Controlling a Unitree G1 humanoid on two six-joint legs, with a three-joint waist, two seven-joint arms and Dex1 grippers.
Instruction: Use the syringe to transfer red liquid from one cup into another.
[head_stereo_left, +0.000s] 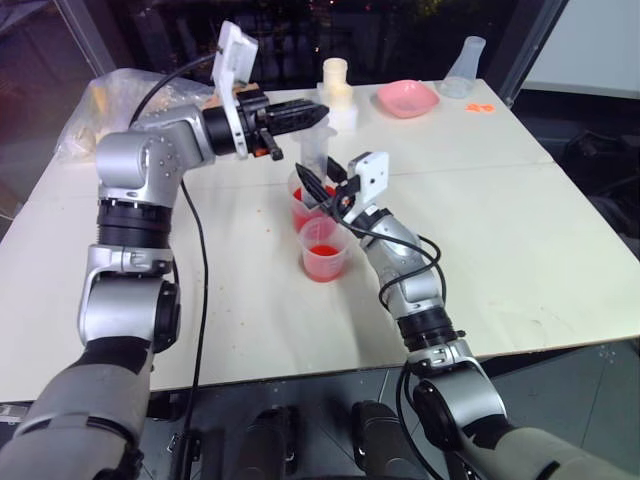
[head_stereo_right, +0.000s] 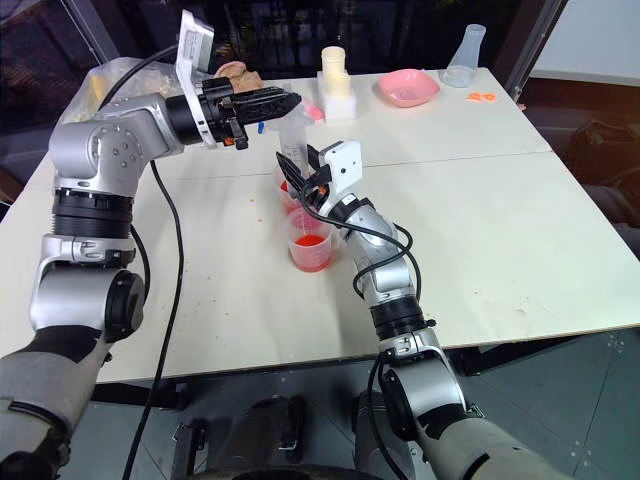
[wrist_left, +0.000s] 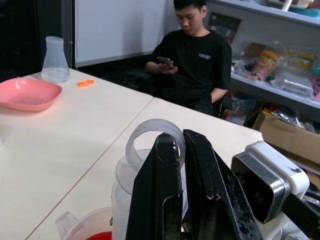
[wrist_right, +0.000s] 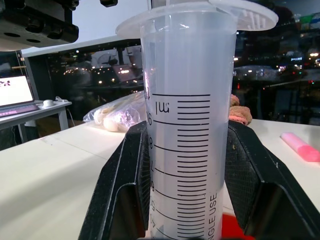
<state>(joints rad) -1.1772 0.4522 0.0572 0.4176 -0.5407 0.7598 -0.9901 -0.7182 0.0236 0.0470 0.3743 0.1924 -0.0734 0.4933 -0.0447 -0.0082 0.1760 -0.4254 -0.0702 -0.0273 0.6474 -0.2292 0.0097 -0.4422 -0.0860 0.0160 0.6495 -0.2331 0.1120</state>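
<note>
Clear plastic is what I am working with: the syringe (wrist_right: 187, 125) stands upright over the far cup (head_stereo_left: 303, 205), its barrel clamped between the fingers of my right gripper (head_stereo_left: 322, 192). My left gripper (head_stereo_left: 318, 114) reaches in level from the left, fingers pinched together on the ring of the white plunger (wrist_left: 152, 135) at the top. Red liquid (head_stereo_left: 322, 250) sits in the near cup (head_stereo_left: 323, 245) and shows red in the far one too; both stand close together near the middle of the white table (head_stereo_left: 520, 250).

I judge this to be the drawing step, since the barrel in the right wrist view still looks empty of red. To do it well, I would keep the right grip steady so the barrel stays vertical and the tip stays under the surface, and lift the plunger straight along the barrel's axis, slowly, without side pull. I cannot see the tip itself, so I would watch the barrel for rising red.
</note>
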